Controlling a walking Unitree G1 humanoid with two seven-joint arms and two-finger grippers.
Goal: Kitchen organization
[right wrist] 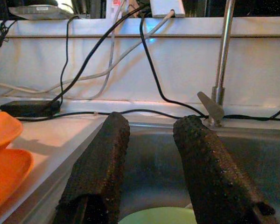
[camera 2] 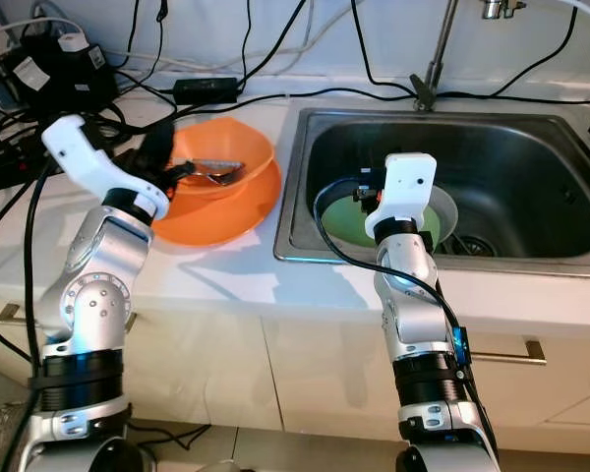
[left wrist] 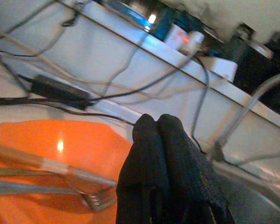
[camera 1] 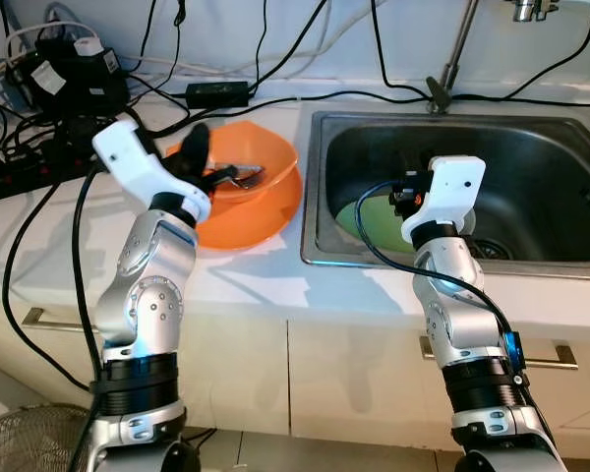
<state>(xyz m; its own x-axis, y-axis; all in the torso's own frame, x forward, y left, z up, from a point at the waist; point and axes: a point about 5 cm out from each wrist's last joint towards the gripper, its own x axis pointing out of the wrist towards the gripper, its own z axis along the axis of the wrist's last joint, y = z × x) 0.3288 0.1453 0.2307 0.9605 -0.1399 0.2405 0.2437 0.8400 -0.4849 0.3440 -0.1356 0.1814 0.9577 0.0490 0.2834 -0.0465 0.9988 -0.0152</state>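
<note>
An orange bowl (camera 1: 265, 206) sits on the white counter just left of the steel sink (camera 1: 531, 187), with a fork (camera 1: 241, 177) and other cutlery lying inside it. My left gripper (camera 1: 199, 147) hovers over the bowl's near-left rim, shut, its fingers (left wrist: 156, 140) pressed together with nothing seen between them; the fork (left wrist: 91, 198) lies beside them. A green plate (camera 1: 369, 218) rests in the sink's left part. My right gripper (right wrist: 151, 126) is held open above that plate (right wrist: 161, 215), nothing between its fingers.
A tap (camera 1: 452, 59) rises behind the sink. Black cables, an adapter (camera 1: 216, 93) and power bricks (camera 1: 69, 69) clutter the counter's back left. A wire fan guard (camera 1: 29, 438) stands on the floor at lower left. Cabinet fronts lie below the counter.
</note>
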